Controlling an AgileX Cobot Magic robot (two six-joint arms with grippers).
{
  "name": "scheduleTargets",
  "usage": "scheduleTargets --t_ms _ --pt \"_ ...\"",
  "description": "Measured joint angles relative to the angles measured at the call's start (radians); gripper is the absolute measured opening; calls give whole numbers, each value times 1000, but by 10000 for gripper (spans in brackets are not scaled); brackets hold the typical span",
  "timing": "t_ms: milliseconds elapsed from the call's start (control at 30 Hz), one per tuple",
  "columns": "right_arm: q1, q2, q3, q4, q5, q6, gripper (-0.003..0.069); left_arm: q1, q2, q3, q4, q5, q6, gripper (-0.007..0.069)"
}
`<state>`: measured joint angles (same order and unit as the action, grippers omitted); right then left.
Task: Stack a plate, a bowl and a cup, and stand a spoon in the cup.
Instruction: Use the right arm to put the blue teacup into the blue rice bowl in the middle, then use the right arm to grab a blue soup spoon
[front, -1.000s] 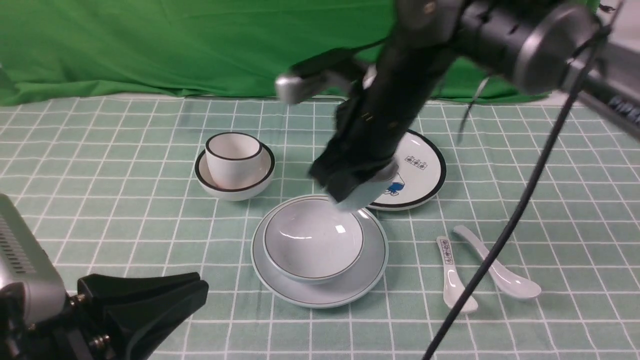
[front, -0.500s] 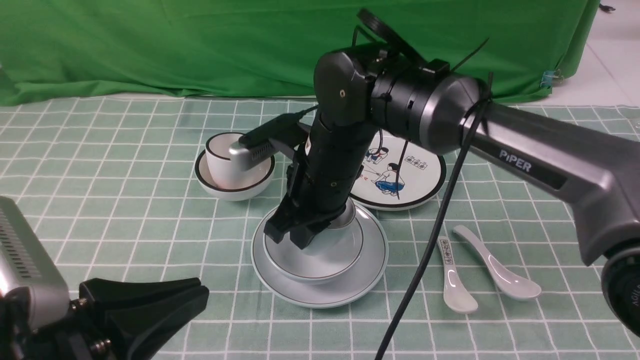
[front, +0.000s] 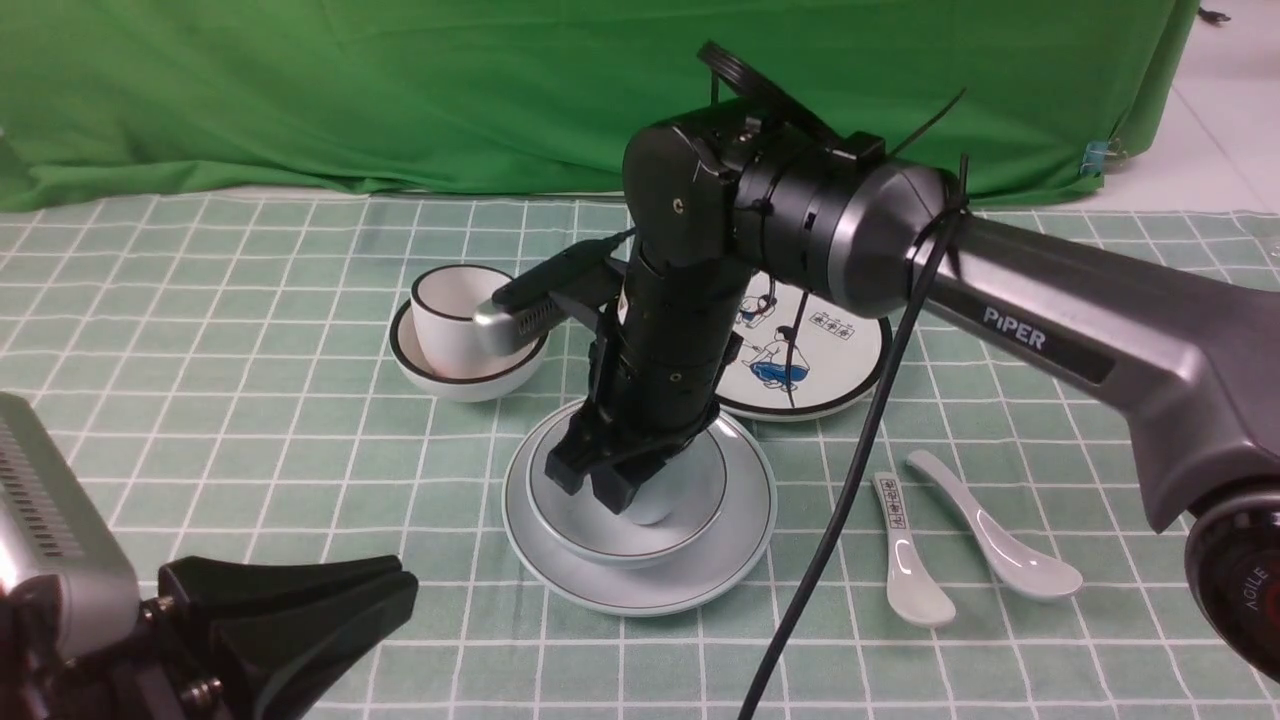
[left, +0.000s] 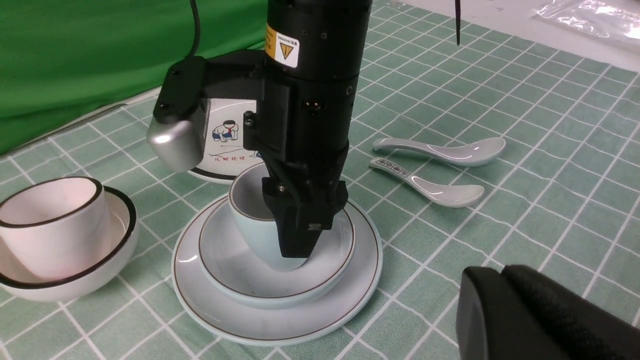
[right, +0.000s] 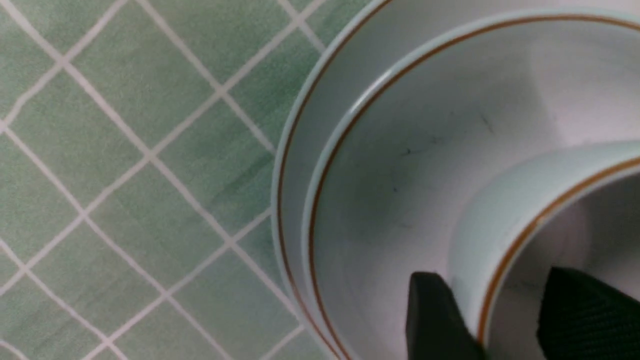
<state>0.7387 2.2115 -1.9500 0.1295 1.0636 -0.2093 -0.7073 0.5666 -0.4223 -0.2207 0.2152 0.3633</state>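
The pale blue plate lies at the centre of the checked cloth with the pale bowl on it. The pale blue cup stands upright inside the bowl. My right gripper points down at the cup, one finger inside it and one outside. In the right wrist view the gripper is open, and the inner finger stands off the cup's wall. The plain white spoon lies on the cloth to the right. My left gripper is shut and holds nothing, well above the table at the near left.
A shorter spoon with black characters lies beside the plain one. A black-rimmed plate with cartoon figures sits behind the stack. A black-rimmed bowl holding a white straight-sided cup stands at the back left. Green cloth hangs behind.
My right arm has come down and set the cup in the bowl. Its jaws have parted from the cup's wall. The left arm has not moved.
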Motion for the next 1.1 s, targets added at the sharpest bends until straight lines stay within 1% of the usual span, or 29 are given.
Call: scheduleTargets --t_ms 133,267,333,433,567,600,633,667,700,767,800,833,867,900,933,967,1033,1100 --pt "0 -24 -41 -2 62 17 366 0 0 0 0 0 0 9" --pt "0 -87 -97 -3 65 20 386 0 0 0 0 0 0 10" --pt "2 -157 -117 -12 66 20 388 0 0 0 0 0 0 10" --pt "2 -256 -106 -86 67 24 388 0 0 0 0 1 0 10" --pt "-5 -383 18 -274 66 75 381 0 0 0 0 2 0 10" --pt "-7 -390 28 -282 66 79 379 0 0 0 0 2 0 10" --pt "-34 -432 119 -321 65 108 358 0 0 0 0 2 0 10" --pt "-55 -447 167 -329 64 118 346 0 0 0 0 2 0 10" --pt "-101 -461 242 -326 63 126 326 0 0 0 0 2 0 10" --pt "-160 -463 353 -304 58 127 314 0 0 0 0 3 0 11" --pt "-206 -455 423 -282 34 120 310 0 0 0 0 3 0 11" --pt "-237 -447 463 -253 9 112 310 0 0 1 0 3 0 11" --pt "-244 -445 472 -253 3 110 310 0 0 1 0 3 0 11" --pt "-280 -432 511 -223 -33 92 311 0 0 1 0 4 0 11" --pt "-331 -409 550 -171 -86 54 328 0 0 1 0 4 0 11" --pt "-359 -396 563 -151 -108 37 342 0 0 1 0 4 0 11" --pt "-401 -361 571 -104 -156 -4 381 0 0 1 0 4 0 11" --pt "-435 -328 571 -58 -221 -71 421 0 0 1 0 4 1 11"
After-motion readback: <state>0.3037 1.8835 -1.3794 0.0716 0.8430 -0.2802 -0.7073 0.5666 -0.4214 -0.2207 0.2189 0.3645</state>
